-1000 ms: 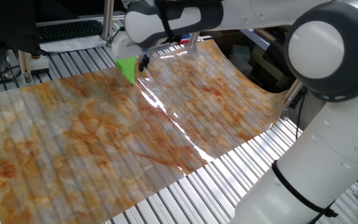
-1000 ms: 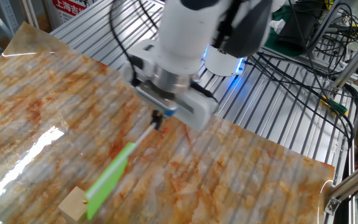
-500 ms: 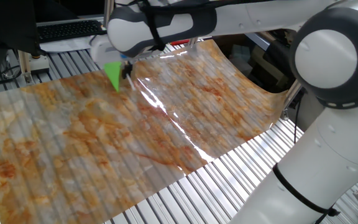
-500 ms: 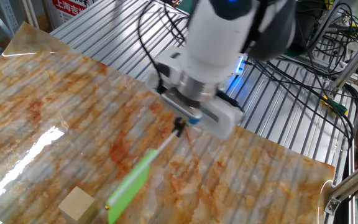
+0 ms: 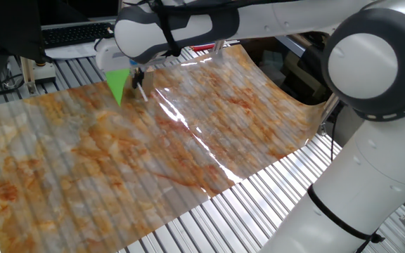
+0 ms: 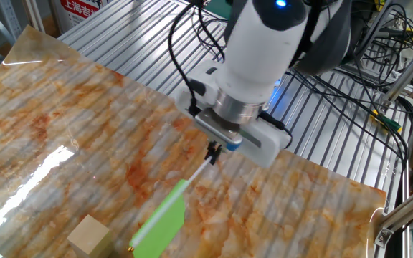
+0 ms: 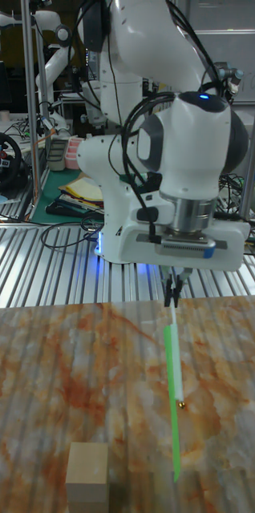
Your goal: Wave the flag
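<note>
The gripper (image 6: 212, 151) has its jaws pinched tight on the thin stick of the flag (image 6: 160, 220), which hangs above the marbled sheet (image 6: 63, 136) covering the table, its green cloth pointing down and away from the arm toward the sheet's near edge in the other fixed view. With the flag lifted clear and held in the air, the pickup looks done and the waving appears to be in hand; how many swings remain cannot be judged. A wooden block (image 6: 89, 235) sits on the sheet just beside the flag's tip. No containers are on the sheet.
</note>
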`<state>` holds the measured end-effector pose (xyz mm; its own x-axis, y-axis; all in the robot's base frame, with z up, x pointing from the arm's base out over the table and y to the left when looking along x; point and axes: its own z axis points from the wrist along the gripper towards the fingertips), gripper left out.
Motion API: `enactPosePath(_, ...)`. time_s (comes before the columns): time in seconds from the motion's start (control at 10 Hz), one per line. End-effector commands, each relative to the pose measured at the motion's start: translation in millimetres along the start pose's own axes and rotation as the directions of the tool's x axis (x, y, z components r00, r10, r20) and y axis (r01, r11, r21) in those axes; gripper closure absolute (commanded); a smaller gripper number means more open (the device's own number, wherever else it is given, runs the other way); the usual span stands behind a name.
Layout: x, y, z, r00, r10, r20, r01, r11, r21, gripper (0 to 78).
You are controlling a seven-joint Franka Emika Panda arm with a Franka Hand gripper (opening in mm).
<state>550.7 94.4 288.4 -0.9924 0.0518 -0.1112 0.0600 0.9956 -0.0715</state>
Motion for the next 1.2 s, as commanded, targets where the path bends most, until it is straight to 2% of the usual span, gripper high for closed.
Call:
enactPosePath(0.1, -59.6, -177.2, 0.3, 0.992, -0.125, -0.010, 0.125, 0.992, -0.010, 76.4)
enactPosePath(0.2, -57.4, -181.7, 3.6, 0.990, -0.137, -0.008, 0.137, 0.990, 0.005, 76.4)
enactPosePath(0.5, -53.1, -188.8, 9.0, 0.988, -0.155, 0.002, 0.154, 0.988, 0.022, 76.4)
enactPosePath(0.8, -54.1, -187.6, 9.5, 0.988, -0.154, 0.005, 0.154, 0.988, 0.028, 76.4)
enactPosePath(0.9, -58.6, -178.4, 11.7, 0.987, -0.160, 0.003, 0.160, 0.987, 0.022, 76.4)
enactPosePath(1.0, -64.7, -147.7, 16.2, 0.989, -0.147, 0.003, 0.147, 0.989, 0.020, 76.4)
enactPosePath(1.1, -65.4, -111.0, 18.3, 0.994, -0.108, 0.006, 0.108, 0.994, 0.022, 76.4)
enactPosePath(1.2, -60.0, -69.2, 17.6, 0.998, -0.054, 0.007, 0.054, 0.998, 0.024, 76.4)
